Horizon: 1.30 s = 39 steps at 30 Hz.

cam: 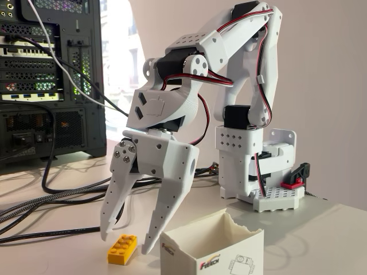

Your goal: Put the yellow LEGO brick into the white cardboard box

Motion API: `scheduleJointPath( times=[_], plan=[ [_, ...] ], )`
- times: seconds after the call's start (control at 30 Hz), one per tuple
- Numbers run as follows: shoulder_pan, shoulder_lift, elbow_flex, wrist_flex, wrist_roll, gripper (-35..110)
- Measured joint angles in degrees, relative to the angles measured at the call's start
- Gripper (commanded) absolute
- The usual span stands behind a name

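Gripper is partly open and empty, tips straddling the yellow brick lying on the table just left of the white box, looks lined up so closing pinches it for a short hop over.

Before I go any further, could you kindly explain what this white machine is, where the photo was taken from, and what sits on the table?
It is a small white robot arm bolted to a table, photographed by a fixed camera standing low at the table's near side. Its two-fingered hand points down, open and holding nothing. A yellow brick lies on the table beneath the fingertips. Beside it stands an open white box. Behind, at left, are a computer and cables.
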Motion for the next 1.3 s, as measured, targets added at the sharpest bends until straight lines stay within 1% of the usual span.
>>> scheduleJointPath(
  times=[0.03,0.13,0.27,0.33,0.43,0.47,0.53,0.7,0.9,1.3],
  plan=[
    [0.1,0.0,-0.1,0.0,0.0,6],
    [-0.3,0.0,-0.2,0.0,-0.5,-4],
    [0.6,0.0,-0.8,0.0,-0.8,-3],
    [0.8,0.0,-1.4,0.0,-1.6,-9],
    [1.4,0.0,-2.2,0.0,-2.2,-9],
    [1.7,0.0,-2.5,0.0,-2.5,-7],
    [1.6,0.0,-3.0,0.0,-3.3,3],
    [2.0,-1.1,-3.9,0.2,-5.0,13],
    [2.6,-3.1,-4.7,0.7,-6.2,17],
    [2.5,-4.2,-4.7,2.6,-6.5,18]
  ],
)
